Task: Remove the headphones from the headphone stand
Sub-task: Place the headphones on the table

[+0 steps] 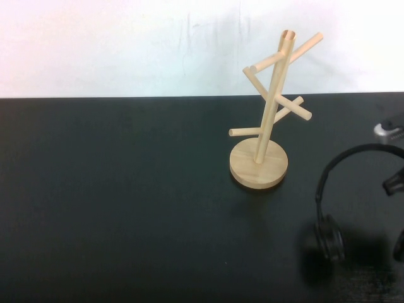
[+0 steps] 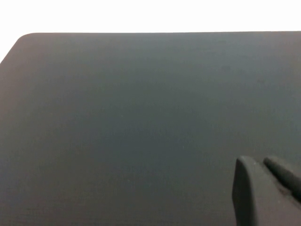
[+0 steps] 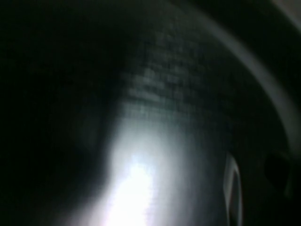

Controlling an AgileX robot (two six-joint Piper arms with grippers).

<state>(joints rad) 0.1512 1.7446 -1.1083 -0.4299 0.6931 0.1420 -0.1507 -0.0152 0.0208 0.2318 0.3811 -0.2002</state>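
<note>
One headphone stand (image 1: pixel 259 165) is standing upright on the black table (image 1: pixel 113 208), its round disc base sitting flat and its tall pole slanting up toward the white wall behind. Several angled pegs are sticking out of the pole; I am counting about five, all of them bare.

One pair of headphones (image 1: pixel 329 237) is held up off the table by the right hand, well to the right of the stand and nearer the robot's side of the table, clear of the pegs and not touching the base. The thin headband is arching up and over, with one round ear cup showing plainly at its lower left end; the second cup is running off the right border of the high view, so only a sliver of it is showing.

The right hand (image 1: pixel 392 158) is sitting at the right end of that headband, to the right of the stand, mostly cut off by the edge of the high view. Only a grey piece and a dark piece are showing, and the right wrist view is giving just a dark blur, but it is clenched on the headphones.

The left hand (image 2: pixel 268 188) is appearing only in its own wrist view, hanging over bare table; I cannot tell its state.
</note>
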